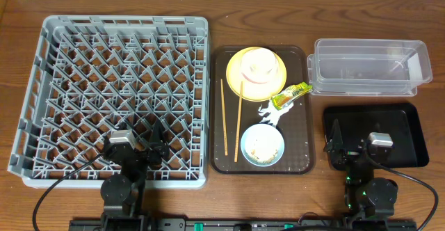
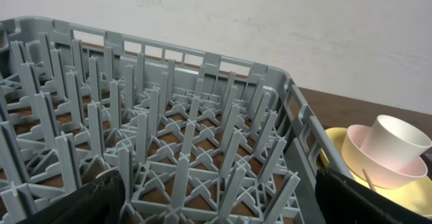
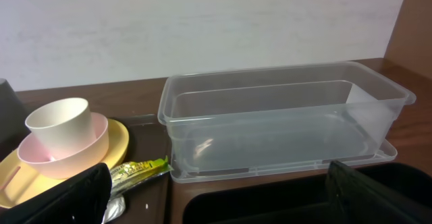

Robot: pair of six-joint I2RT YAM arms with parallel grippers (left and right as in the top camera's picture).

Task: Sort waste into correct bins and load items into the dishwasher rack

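Lying on brown tray (image 1: pixel 300 144), snack wrapper (image 1: pixel 292 94); print too blurred to read.

Rack (image 1: pixel 125 21): one
Serving tray (image 1: pixel 300 140): one
Plate (image 1: pixel 234 71): one, yellow
Bowls: two — pale pink bowl (image 3: pixel 81 150), light blue bowl (image 1: pixel 243 146)
Cup (image 3: pixel 61 123): one, white
Chopsticks (image 1: pixel 224 116): two
Snack wrapper (image 1: pixel 292 94): one
Napkin (image 1: pixel 271 111): one, crumpled
Bins: two — clear tub (image 1: pixel 361 67), black tray (image 1: pixel 403 120)
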